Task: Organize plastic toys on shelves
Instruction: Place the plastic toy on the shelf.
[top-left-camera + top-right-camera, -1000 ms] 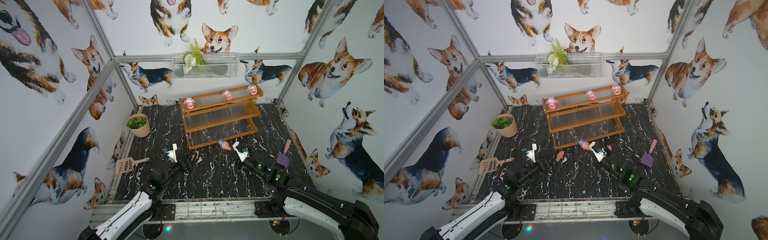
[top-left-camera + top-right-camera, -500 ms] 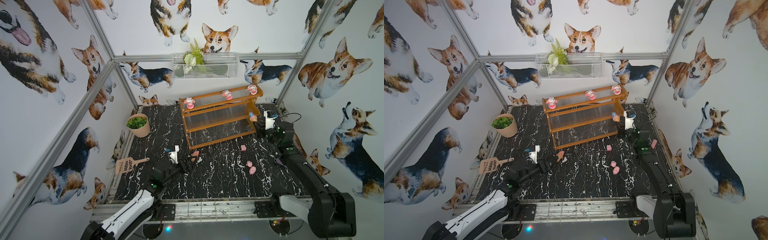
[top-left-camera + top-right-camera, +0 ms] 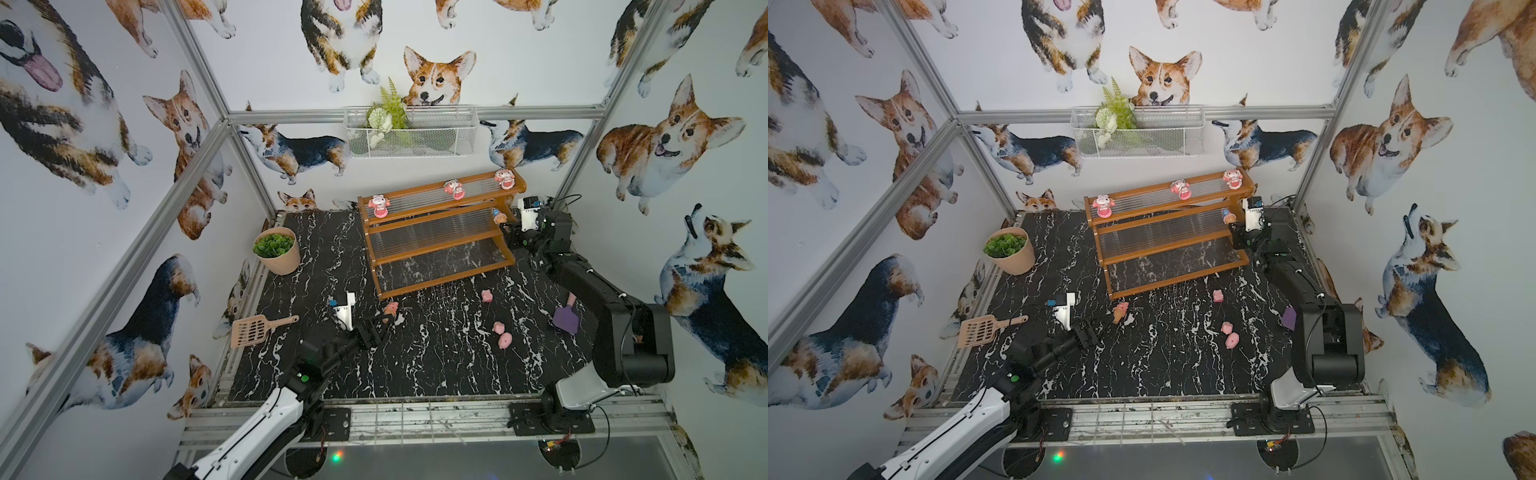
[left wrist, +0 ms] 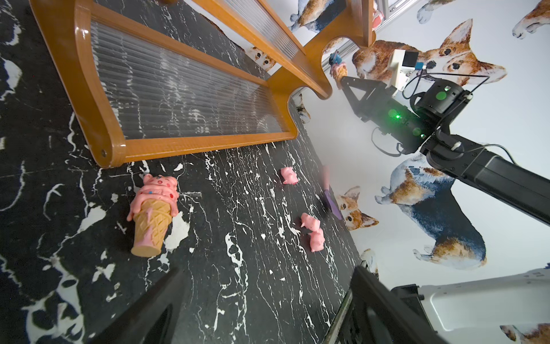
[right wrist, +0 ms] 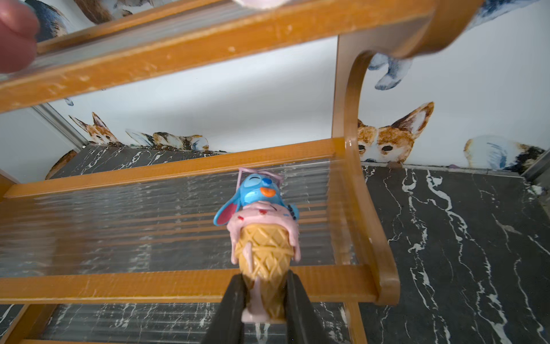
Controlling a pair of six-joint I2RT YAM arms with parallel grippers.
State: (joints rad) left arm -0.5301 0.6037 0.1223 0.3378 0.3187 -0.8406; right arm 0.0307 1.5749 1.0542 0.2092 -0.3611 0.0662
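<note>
Toy-sorting scene on a black marbled bench (image 3: 415,374), seen from above and from both wrists. At the right end of the stepped shelves (image 3: 446,279), right claw (image 5: 263,286) pinching the narrow tip of a blue-topped ice-cream cone (image 5: 262,238), at the middle tier and close to the curved side post; unclear whether touching the ribbed panel or just above it. Left claw (image 4: 268,269) spread wide and empty, low over the bench near a pink ice-cream cone (image 4: 153,214) lying on its side. Three dolls (image 3: 453,189) on the top tier; three pink pigs (image 4: 309,222) loose on the bench. Likely risks: top-heavy cone toppling on the ribs if released tilted or from too high, then rolling off the edge, or a bump against the post.
</note>
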